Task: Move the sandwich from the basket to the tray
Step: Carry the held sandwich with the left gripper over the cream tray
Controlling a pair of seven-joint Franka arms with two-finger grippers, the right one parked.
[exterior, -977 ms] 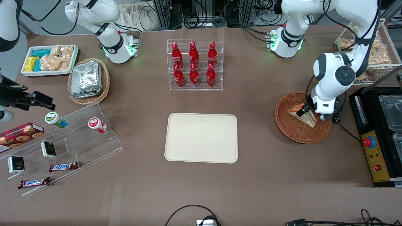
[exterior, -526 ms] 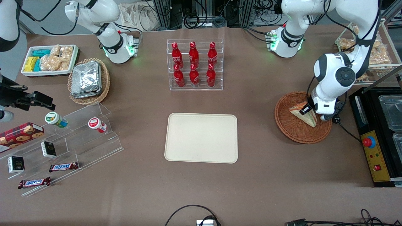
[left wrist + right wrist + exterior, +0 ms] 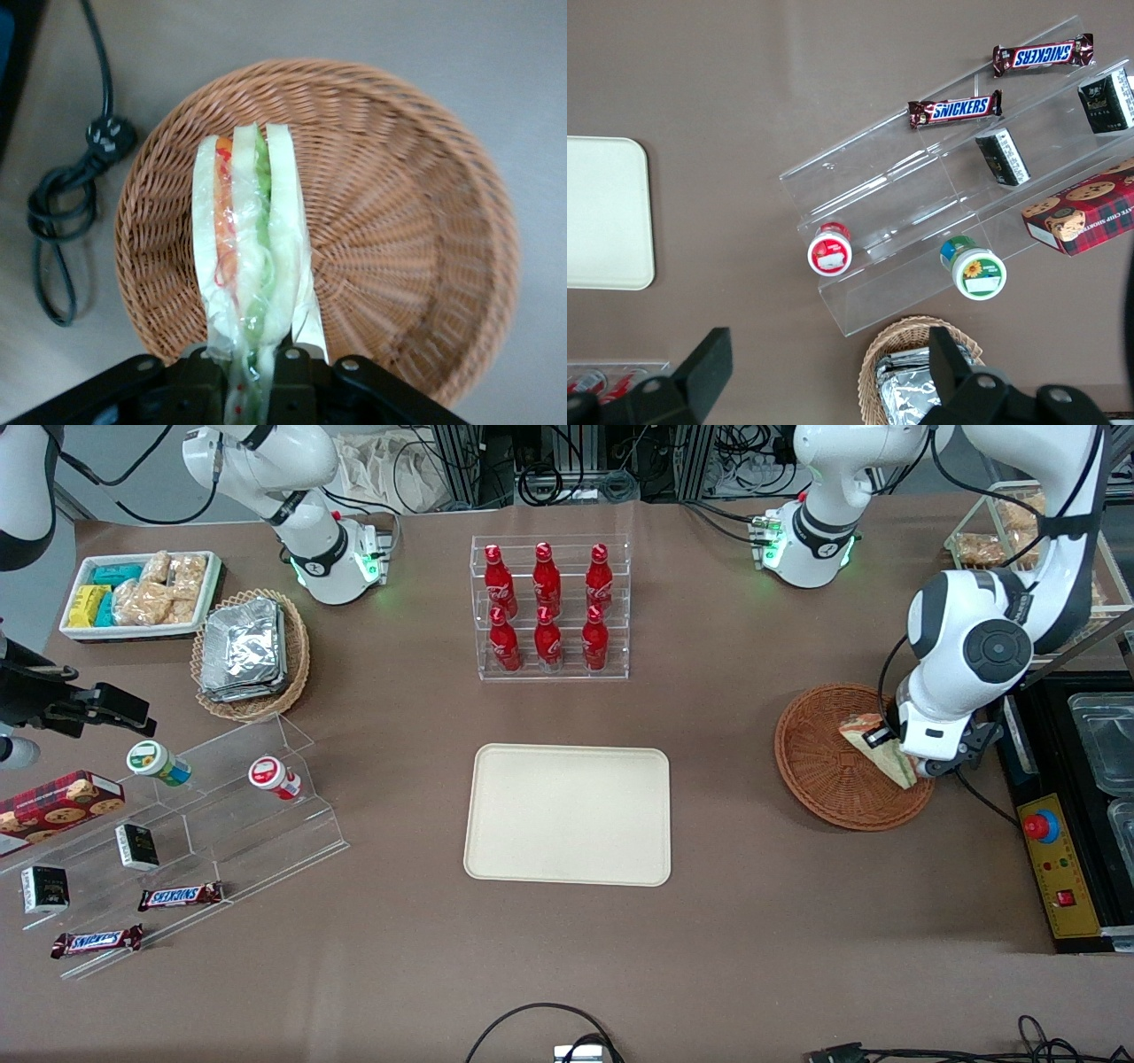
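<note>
The pincer pinches the sandwich at one end and holds it over the basket, at the right of the front view, near the basket's rim on the side of the black machine. A black cable lies on the bench just beside the basket. Between the basket and the tray in the centre there is open brown bench. The rack of red bottles stands farther from the camera than the tray.

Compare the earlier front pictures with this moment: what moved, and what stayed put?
The claw, shut on the sandwich, has carried it toward the working arm's end of the basket, and in the wrist view the wedge now hangs above the weave. The basket, the tray and the bottle rack have not shifted.
</note>
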